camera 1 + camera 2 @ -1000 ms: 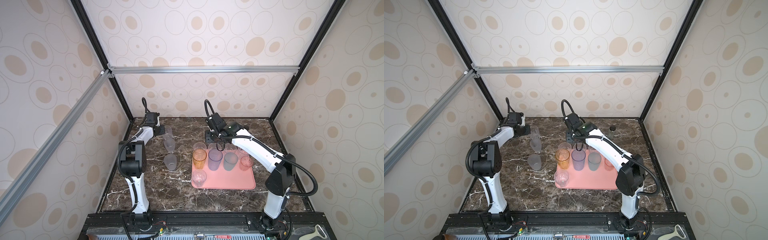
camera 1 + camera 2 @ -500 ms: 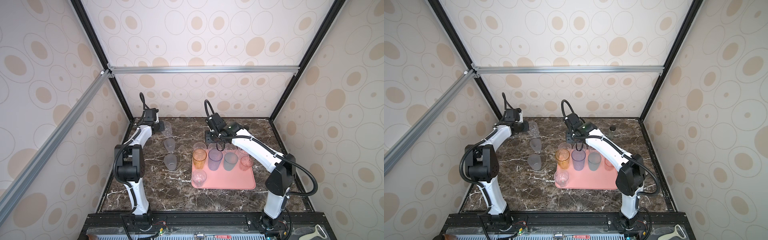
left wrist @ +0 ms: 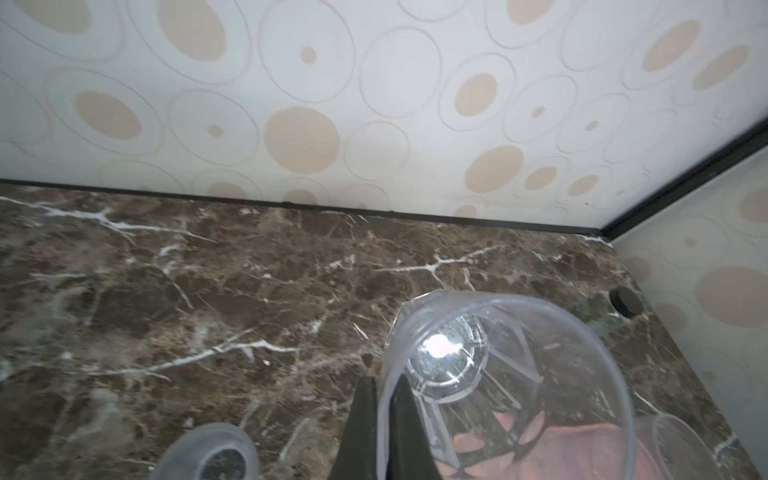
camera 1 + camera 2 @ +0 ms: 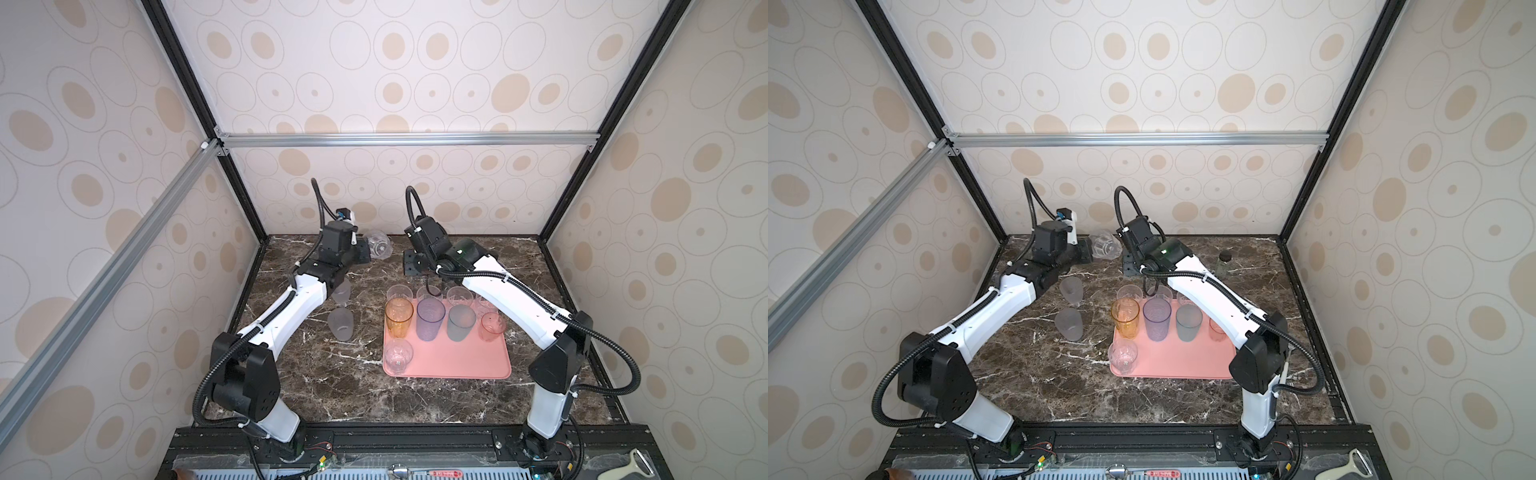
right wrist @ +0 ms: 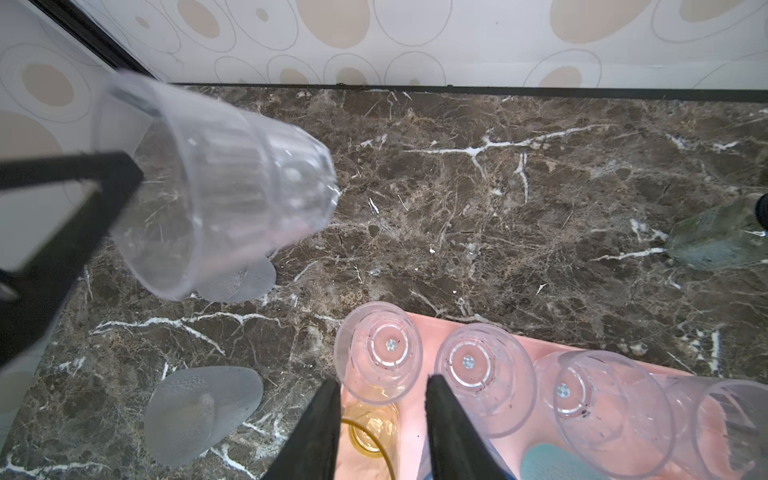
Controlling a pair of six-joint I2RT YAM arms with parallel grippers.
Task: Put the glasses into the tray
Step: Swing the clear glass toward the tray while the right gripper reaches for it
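My left gripper is shut on the rim of a clear faceted glass, held tipped on its side above the table's back; the same glass shows in the right wrist view. The salmon-pink tray carries amber, purple, teal and pink glasses, a clear one at its front left, and several clear ones along its back edge. My right gripper hangs open and empty above that back row. Two frosted glasses stand on the marble left of the tray.
A small clear jar with a black lid stands at the back right of the table, partly hidden behind my right arm in a top view. Walls close the table at the back and both sides. My two wrists are close together near the back wall.
My left gripper has carried the clear glass up, back and to the right, tipping it over sideways. The right arm has stayed above the tray's back row.
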